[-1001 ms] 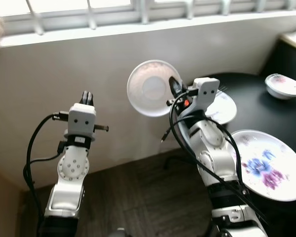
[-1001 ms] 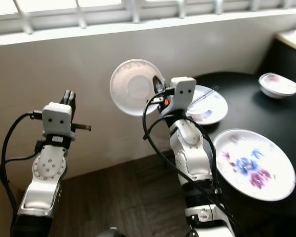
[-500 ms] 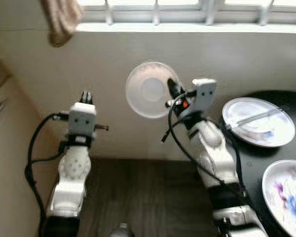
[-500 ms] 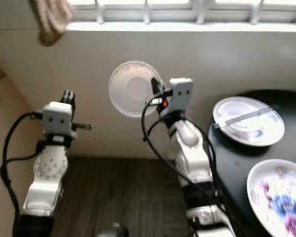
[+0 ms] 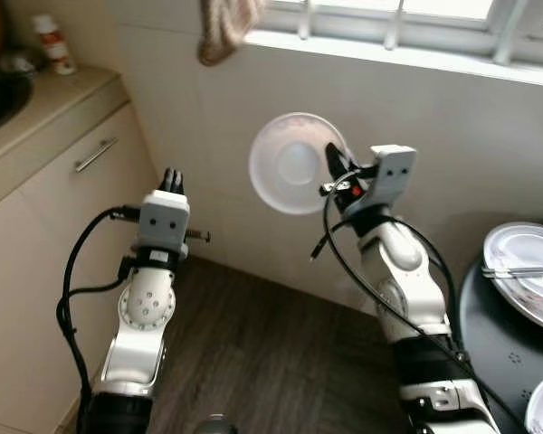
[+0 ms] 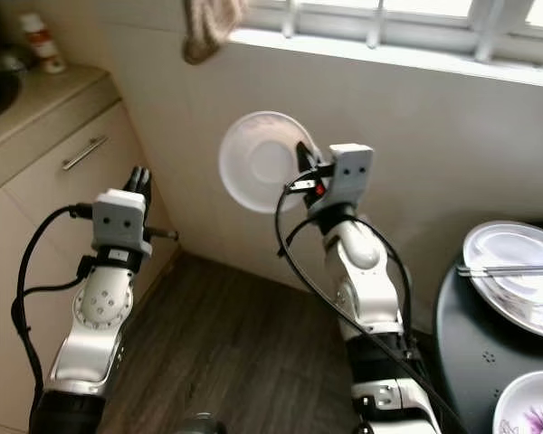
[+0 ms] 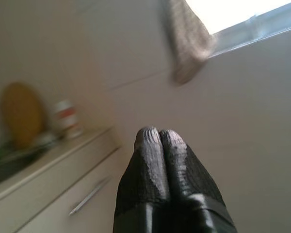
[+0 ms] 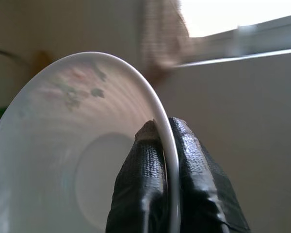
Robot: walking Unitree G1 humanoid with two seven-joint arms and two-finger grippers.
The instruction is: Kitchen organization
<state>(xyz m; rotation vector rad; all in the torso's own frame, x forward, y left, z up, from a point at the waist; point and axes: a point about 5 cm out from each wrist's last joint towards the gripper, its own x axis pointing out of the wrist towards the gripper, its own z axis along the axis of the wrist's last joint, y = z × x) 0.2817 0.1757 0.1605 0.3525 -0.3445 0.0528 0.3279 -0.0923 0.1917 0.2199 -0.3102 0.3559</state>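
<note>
A white bowl (image 5: 297, 163), faintly flowered on one face, rides edge-on and upright in mid-air before a pale tiled wall, its rim pinched between the two black fingers of the right gripper (image 8: 161, 145), which are closed on it with one pad on each side of the thin edge. The grip takes only a short stretch of the rim at the bowl's right side; the rest of the bowl stands clear to the left of and above the wrist, below the window sill (image 5: 389, 56).

Carrying it well probably means keeping the wrist steady and the bowl vertical, since so narrow a hold could let it swing or slip if the robot jolts, and leaving room between the rim and the wall.

The left gripper (image 7: 160, 141) is raised ahead of the robot with its fingers pressed together and nothing between them.

To the left runs a cream cabinet (image 5: 63, 190) with a bar handle (image 5: 95, 154) under a countertop bearing a small jar (image 5: 52, 43). A cloth (image 5: 224, 27) hangs near the window. At right, a black table (image 6: 471, 334) holds a plate with chopsticks (image 6: 516, 276) laid across it.
</note>
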